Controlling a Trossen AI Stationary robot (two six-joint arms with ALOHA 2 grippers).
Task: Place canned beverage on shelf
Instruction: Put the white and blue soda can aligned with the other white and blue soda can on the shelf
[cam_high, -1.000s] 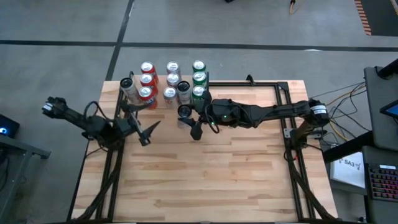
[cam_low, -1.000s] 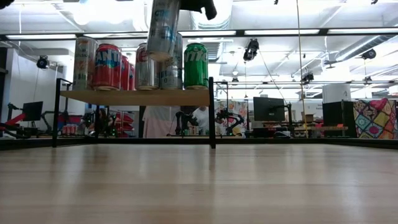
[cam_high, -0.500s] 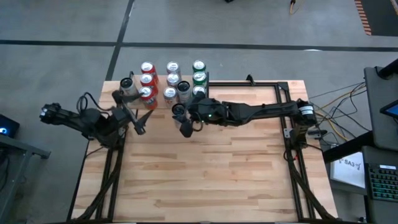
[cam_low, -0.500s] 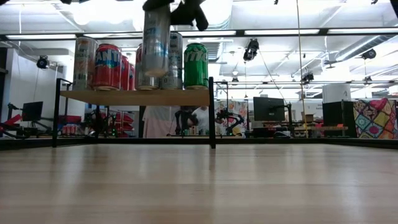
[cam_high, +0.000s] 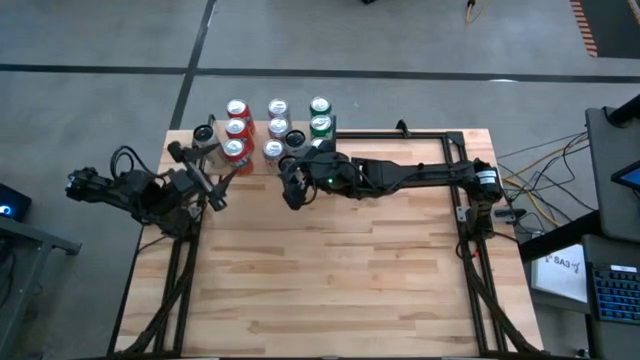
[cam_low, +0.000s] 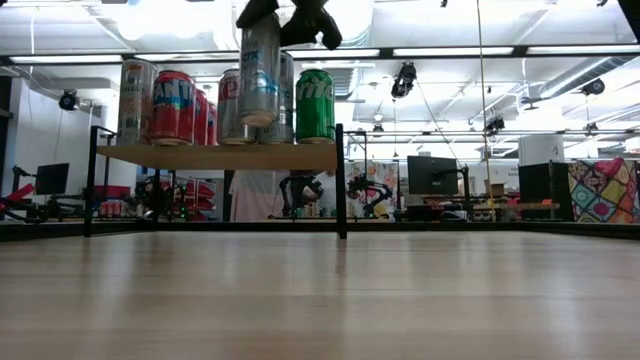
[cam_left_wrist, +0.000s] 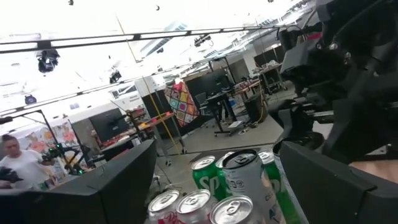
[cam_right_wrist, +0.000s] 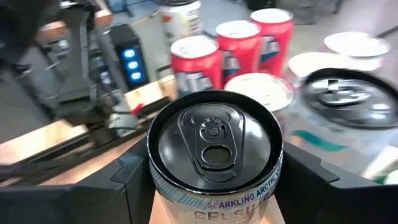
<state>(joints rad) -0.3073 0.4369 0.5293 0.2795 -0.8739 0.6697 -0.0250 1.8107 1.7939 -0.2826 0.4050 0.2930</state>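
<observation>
**Silver can held over the front of the shelf**

The right claw (cam_high: 291, 183) is closed on a slim silver can (cam_low: 259, 70) with a dark lid and pull tab; pale blue lettering runs round its smooth metal wall. In the low view the can hangs upright, its base just above the shelf (cam_low: 215, 155) board, in front of the cans already standing there. The shelf is a small plain light-wood board framed by thin black metal posts, at the far left edge of the bench (cam_high: 330, 270), whose top is made of striped wooden planks.

On the shelf stand glossy cylinders packed close: red cans (cam_high: 236, 130) on the left, silver-topped ones (cam_high: 277, 110) in the middle, green cans (cam_high: 320, 118) on the right, and a dark-lidded can (cam_high: 295, 140) just beside the held one. From the right wrist view the red cans and white lids crowd directly beyond the held can.

The left claw (cam_high: 205, 180) hangs at the shelf's left end, beside a pale can (cam_high: 205, 138), its fingers spread wide and holding nothing. Cables and black frame rails border the bench's right side
</observation>
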